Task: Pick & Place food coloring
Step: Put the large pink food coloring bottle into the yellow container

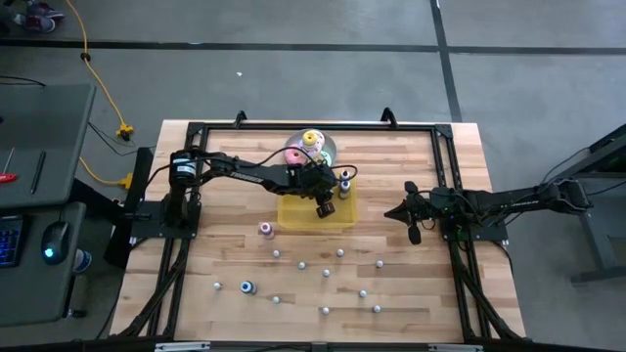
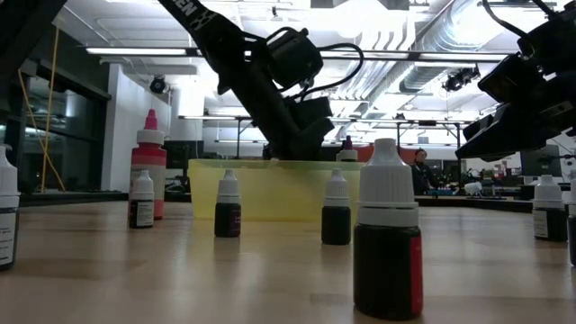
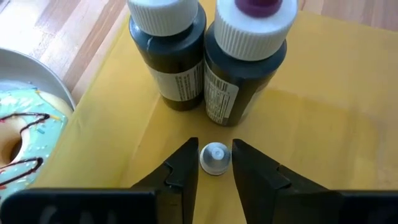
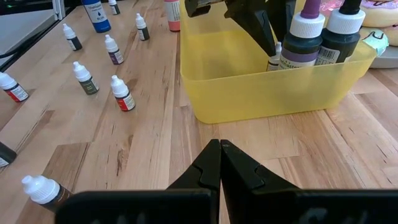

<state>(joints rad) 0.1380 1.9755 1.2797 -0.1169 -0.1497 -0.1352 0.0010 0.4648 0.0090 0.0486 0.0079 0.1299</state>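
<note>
The food coloring is several tiny bottles scattered over the near half of the table (image 1: 303, 264) (image 4: 121, 93), one of them close to the low camera (image 2: 387, 243). My left gripper (image 1: 326, 206) (image 3: 215, 149) reaches down into the yellow tray (image 1: 293, 217) and is shut on one tiny bottle (image 3: 215, 158). Two larger dark bottles (image 3: 168, 56) (image 3: 242, 68) stand upright in the tray's corner just beyond it. My right gripper (image 1: 411, 220) (image 4: 219, 155) hovers shut over the table's right side, to the right of the tray (image 4: 261, 93). My left gripper pinches the tiny bottle by its pale ribbed cap (image 3: 215, 163) between the two fingertips (image 3: 186, 165), coming from above and pointing down. The bottle stays upright below the fingers inside the tray (image 4: 273, 61). Whether its base rests on the tray floor cannot be told.
A plate with stacked pastel ring toys (image 1: 311, 147) (image 3: 18, 130) sits just beyond the tray. A taller pink bottle (image 1: 264, 229) (image 2: 148, 162) and a blue one (image 1: 246, 286) stand left of centre. A black frame (image 1: 450, 176) borders the table.
</note>
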